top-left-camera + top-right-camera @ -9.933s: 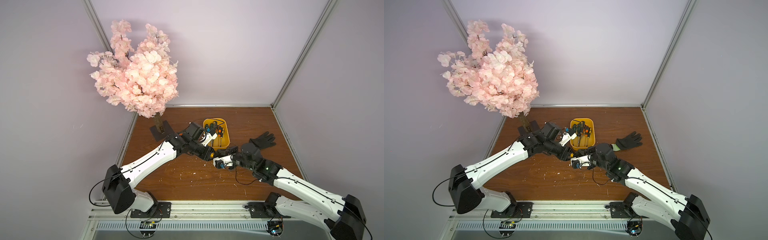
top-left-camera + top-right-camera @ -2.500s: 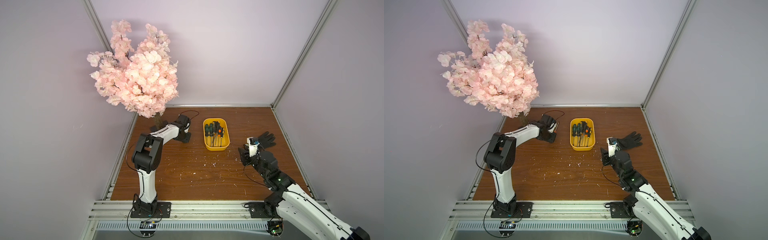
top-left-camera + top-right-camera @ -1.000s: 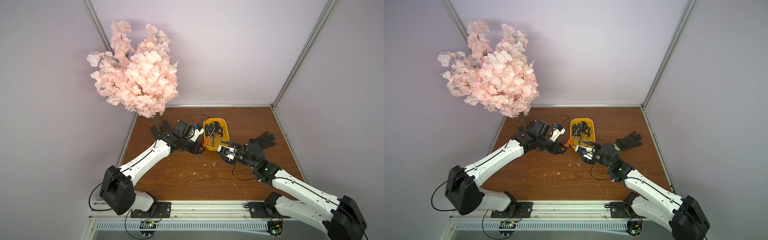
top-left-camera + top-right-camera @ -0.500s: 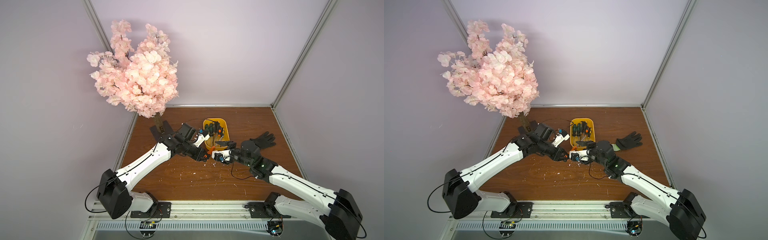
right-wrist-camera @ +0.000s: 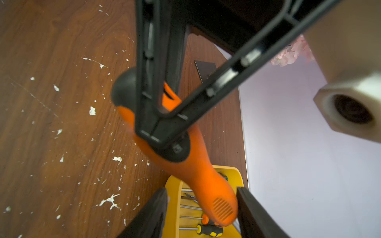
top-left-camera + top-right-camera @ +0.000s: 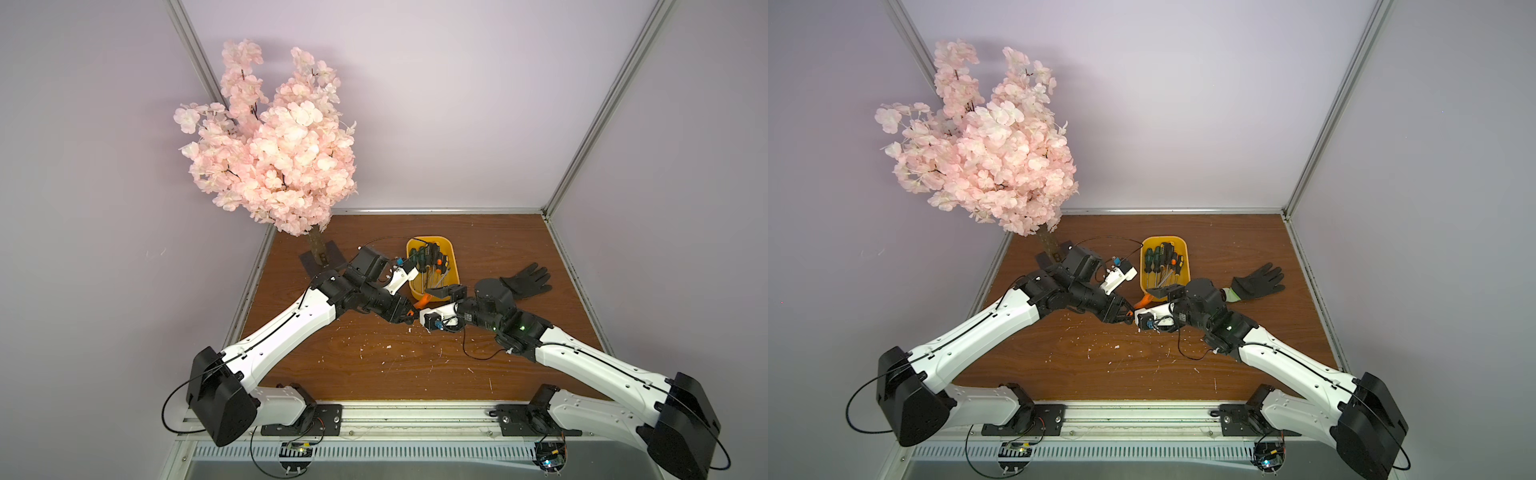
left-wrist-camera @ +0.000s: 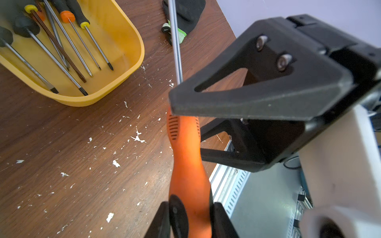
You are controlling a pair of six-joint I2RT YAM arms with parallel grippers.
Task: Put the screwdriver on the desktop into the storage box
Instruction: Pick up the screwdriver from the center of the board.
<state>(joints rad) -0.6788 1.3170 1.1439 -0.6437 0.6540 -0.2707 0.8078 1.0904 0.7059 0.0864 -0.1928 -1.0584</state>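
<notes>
The left hand is clamped on the butt end of the orange-handled screwdriver. In the left wrist view its two fingers press the handle from either side. The screwdriver is held off the counter, just off the near end of the box, about mid-width between the two arms. Its bare steel shaft points away from the left hand toward the glove.

The right hand straddles the front of the same handle with its fingers apart. In the right wrist view the handle lies close against one finger, and a clear gap shows before the other. That view also shows the ribbed front of the handle over the near rim of the box.

The yellow box sits toward the far edge of the counter. It holds several other screwdrivers lying lengthwise, tips toward the near end. The black glove lies flat near the right edge, beside the right arm. A pink blossom tree stands at the far left corner. White flecks dot the wood in front of the box.

In both top views the two hands meet nearly tip to tip.
</notes>
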